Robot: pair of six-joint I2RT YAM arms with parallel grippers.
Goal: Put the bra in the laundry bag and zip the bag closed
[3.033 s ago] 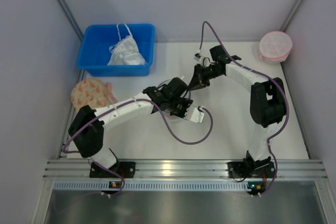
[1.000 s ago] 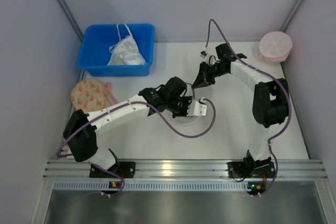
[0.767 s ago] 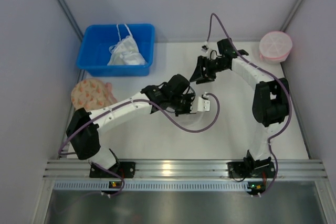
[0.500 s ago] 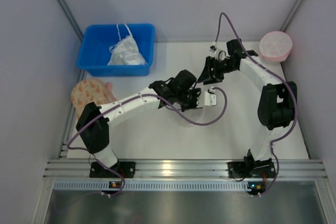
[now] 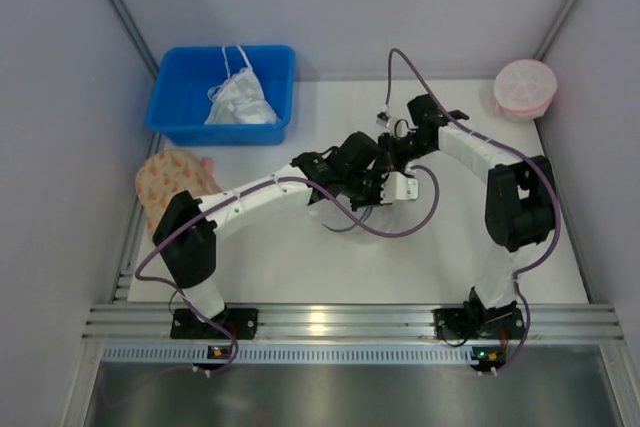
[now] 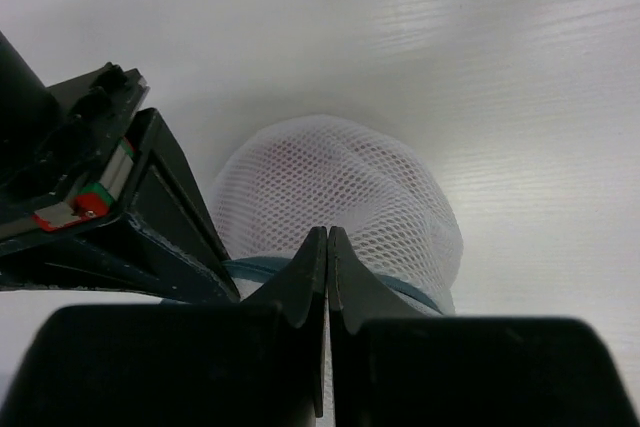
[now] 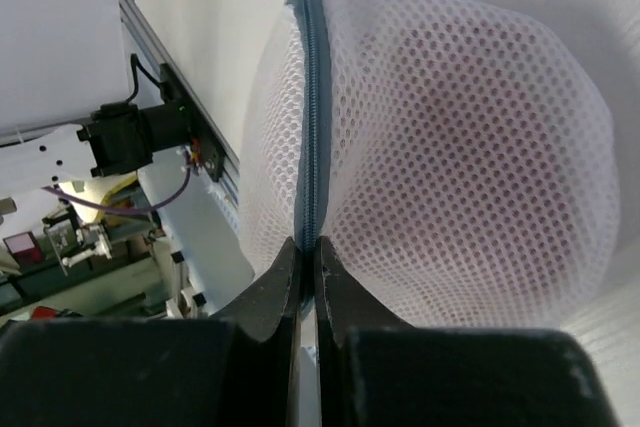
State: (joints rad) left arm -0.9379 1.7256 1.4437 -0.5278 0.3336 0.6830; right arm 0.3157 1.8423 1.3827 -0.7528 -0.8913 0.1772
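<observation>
The laundry bag lies near the centre of the table, beneath the two wrists where they meet. The bra is inside it and shows only as a dull red shade through the white mesh. The right gripper has its fingers pressed together on the teal zipper band, at the seam where the bag bulges up. The left gripper is also pinched closed on that band from the other side. In the left wrist view the right gripper's black body sits just beside the left gripper, so there is little room between the two. How far the zipper is drawn cannot be told. Open table surrounds the bag on the near side and to the right. A loop of purple cable hangs over the table near the bag. Other items stand well apart from the bag. A blue bin holding a white garment is at the far left, against the back edge. A beige patterned disc lies at the left edge. A pink round mesh bag sits in the far right corner. Grey walls border the table on the left, back and right sides, and a metal rail runs along the near edge.
</observation>
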